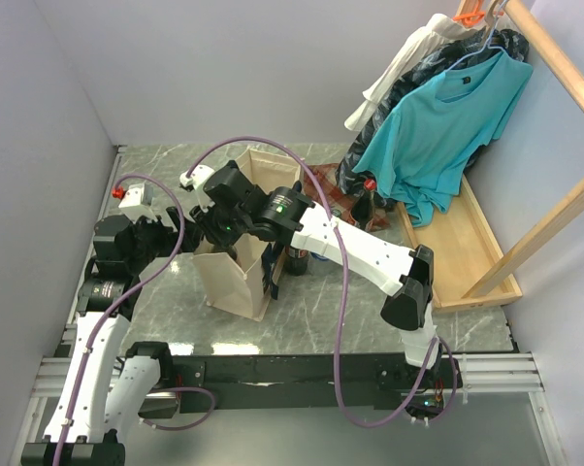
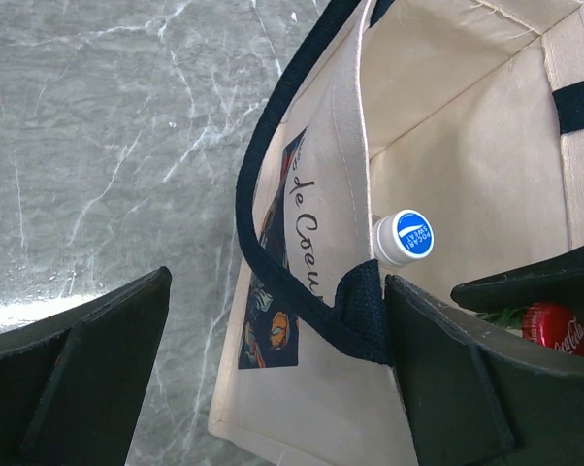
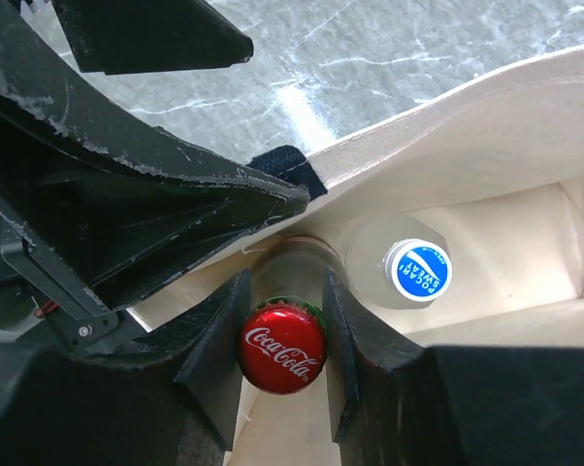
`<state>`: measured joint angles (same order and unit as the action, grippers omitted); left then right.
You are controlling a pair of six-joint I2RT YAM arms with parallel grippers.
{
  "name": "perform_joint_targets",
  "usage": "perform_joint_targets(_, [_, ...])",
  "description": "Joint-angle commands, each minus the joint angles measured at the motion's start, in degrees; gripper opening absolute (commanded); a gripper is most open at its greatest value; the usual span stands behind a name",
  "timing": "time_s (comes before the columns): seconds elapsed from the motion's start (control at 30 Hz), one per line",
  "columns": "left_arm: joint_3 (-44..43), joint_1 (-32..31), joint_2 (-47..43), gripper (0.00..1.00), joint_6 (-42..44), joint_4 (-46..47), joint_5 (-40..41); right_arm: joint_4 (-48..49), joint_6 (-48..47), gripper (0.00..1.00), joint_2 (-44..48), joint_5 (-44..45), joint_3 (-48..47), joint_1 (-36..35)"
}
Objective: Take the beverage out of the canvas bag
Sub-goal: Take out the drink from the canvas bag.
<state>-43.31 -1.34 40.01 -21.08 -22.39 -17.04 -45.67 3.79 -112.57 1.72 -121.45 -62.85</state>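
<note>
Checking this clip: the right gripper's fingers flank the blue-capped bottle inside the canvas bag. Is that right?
No. The right gripper has its fingers on either side of the red-capped Coca-Cola bottle inside the canvas bag. The blue-capped bottle stands beside it, outside the fingers. The right wrist view shows this.

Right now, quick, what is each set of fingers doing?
Left fingers: open, one either side of the canvas bag wall.
Right fingers: closed on the Coca-Cola bottle.
</note>
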Motion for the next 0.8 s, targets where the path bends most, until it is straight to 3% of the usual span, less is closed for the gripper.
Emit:
perform_joint_targets(0.0, [-0.46,-0.15,0.16,0.96,0.60,0.24,0.60,-0.38,0.43,0.12,3.41,0.04,-0.98,-0.17])
perform_joint_targets(0.17, [-0.37,-0.15,0.16,0.96,0.60,0.24,0.60,0.14,0.25,0.00,4.12,0.22,-1.33,-0.17])
perform_joint_targets(0.77, [-0.55,-0.15,0.16,0.97,0.60,0.16,0.60,8.04,-1.42,0.00,8.77,5.92,-1.25,-0.26])
